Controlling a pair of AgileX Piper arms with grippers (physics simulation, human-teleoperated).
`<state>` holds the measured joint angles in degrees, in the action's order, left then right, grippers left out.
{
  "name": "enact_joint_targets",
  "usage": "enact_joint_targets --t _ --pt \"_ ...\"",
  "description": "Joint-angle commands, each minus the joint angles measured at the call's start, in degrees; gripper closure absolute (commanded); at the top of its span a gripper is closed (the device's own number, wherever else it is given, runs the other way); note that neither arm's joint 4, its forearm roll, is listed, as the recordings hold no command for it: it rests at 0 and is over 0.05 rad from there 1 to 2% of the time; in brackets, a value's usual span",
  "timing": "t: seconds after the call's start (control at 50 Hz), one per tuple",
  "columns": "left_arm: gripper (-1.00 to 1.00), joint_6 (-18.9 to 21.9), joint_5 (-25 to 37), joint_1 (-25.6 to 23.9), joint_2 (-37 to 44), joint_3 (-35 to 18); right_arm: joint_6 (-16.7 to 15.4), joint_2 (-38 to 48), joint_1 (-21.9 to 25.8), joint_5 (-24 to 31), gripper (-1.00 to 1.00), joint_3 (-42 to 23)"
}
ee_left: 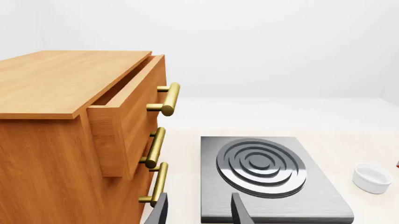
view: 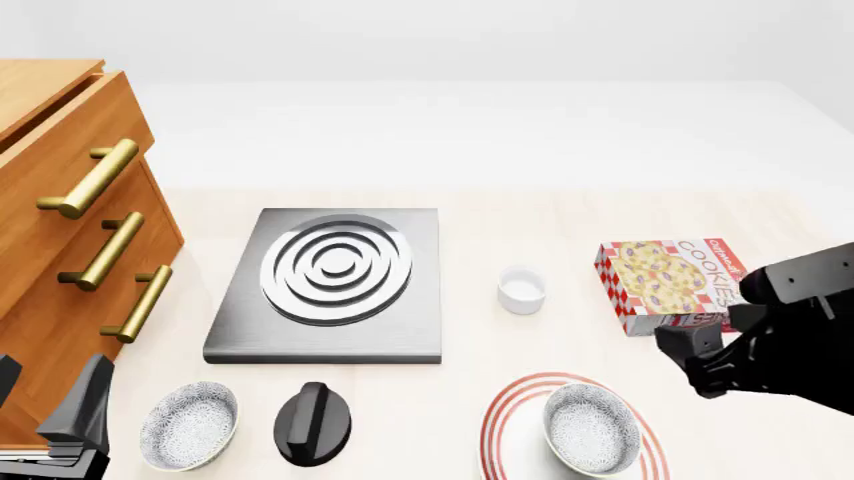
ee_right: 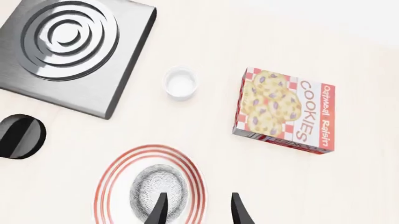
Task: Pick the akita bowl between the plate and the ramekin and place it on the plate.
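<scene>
Dresser point(view: 60, 240) stands far left, hob point(view: 334, 285) beside it. Plate point(view: 514, 425) lies near right and carries the bowl point(view: 591, 428). Ramekin point(view: 522, 290) sits beyond them. My right gripper point(ee_right: 198, 210) hangs over the plate's right edge, fingers spread, empty. My left gripper point(ee_left: 198, 212) waits spread near the dresser.

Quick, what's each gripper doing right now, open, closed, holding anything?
Left gripper: open, holding nothing, facing the stove burner.
Right gripper: open, empty, above the akita bowl sitting on the plate.
</scene>
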<state>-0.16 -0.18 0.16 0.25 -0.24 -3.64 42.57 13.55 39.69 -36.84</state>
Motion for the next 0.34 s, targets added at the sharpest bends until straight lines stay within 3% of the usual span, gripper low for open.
enact_joint_targets --t 0.02,0.34 --pt "-1.0 0.0 0.0 0.0 0.0 0.0 -0.8 -5.8 -2.4 6.6 -1.0 -4.7" --pt "-1.0 0.0 0.0 0.0 0.0 0.0 -0.6 -5.5 -2.7 5.2 -1.0 -3.5"
